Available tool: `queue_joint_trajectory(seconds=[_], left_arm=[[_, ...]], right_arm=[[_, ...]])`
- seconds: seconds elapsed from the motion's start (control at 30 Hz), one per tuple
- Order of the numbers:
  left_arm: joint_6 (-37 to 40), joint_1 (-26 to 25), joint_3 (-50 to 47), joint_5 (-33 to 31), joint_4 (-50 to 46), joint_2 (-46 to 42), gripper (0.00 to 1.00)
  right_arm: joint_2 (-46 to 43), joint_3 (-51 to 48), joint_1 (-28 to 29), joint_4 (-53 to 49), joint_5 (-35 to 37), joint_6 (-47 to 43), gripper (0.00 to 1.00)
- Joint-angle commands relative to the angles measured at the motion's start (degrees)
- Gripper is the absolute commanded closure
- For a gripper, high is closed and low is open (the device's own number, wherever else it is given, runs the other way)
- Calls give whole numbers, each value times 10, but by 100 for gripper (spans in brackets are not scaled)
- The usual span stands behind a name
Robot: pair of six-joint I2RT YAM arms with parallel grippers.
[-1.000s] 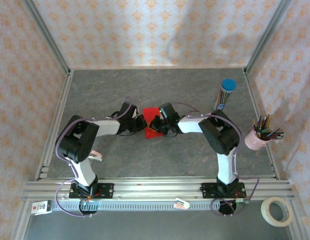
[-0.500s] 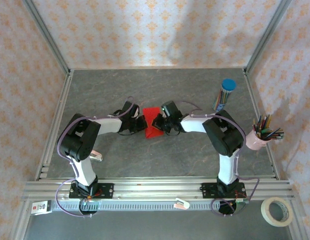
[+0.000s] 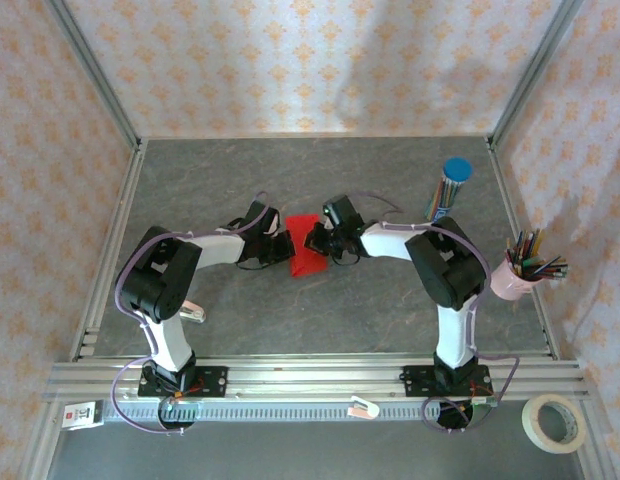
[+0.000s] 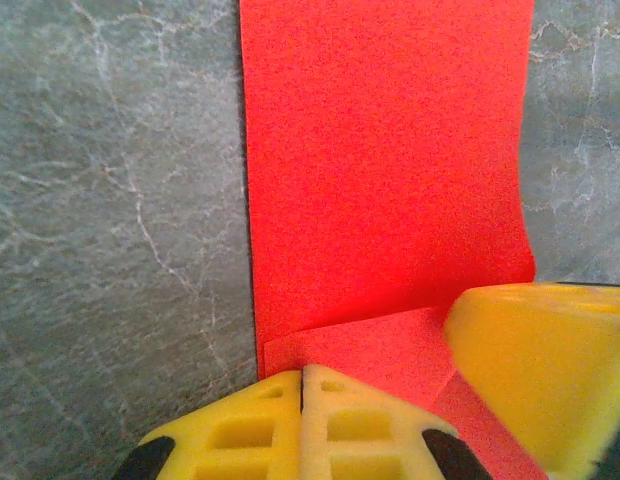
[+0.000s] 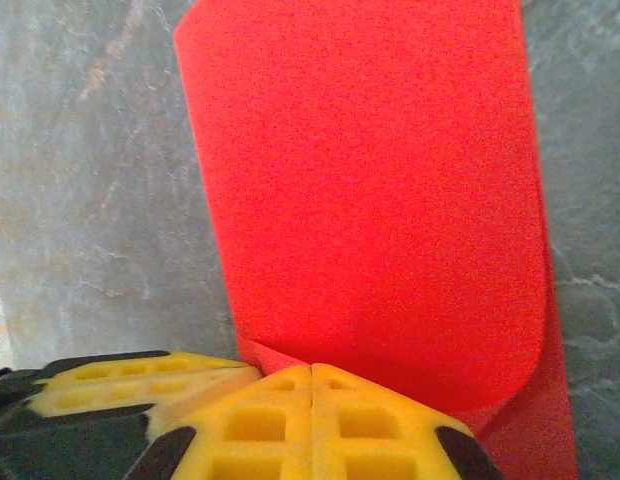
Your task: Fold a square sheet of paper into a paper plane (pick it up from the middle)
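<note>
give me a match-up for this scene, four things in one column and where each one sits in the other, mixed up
Things:
1. square sheet of paper
2. tube of coloured pencils
3. pink cup
4. roll of tape

Places:
a. outside the front rail, near right corner
b. middle of the table
c. far right part, blue cap on top
d. right edge, pencils sticking out of it

Pairs: 1-b, 2-c, 3-d, 4-a
</note>
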Motion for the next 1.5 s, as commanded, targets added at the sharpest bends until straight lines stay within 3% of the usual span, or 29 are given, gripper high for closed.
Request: queue_joint_trajectory(seconds=[0.0, 0.43, 0.7, 0.97, 1.23, 1.47], left_arm=[[19, -2, 6, -41, -69, 25, 100], [50, -2, -12, -83, -113, 47, 100], [53, -2, -18, -81, -107, 48, 100], [87, -2, 8, -43, -102, 40, 100], [137, -2, 43, -4, -122, 47, 100], [146, -2, 52, 6, -120, 54, 100]], right_arm=[[17, 9, 4, -28, 9, -11, 100], [2, -31, -60, -33, 67, 83, 100], [-20, -23, -102, -42, 92, 97, 100], [-96, -35, -68, -4, 65, 32, 100], [-52, -30, -11, -9, 16, 26, 100], [-29, -34, 2, -5, 10, 24, 100]])
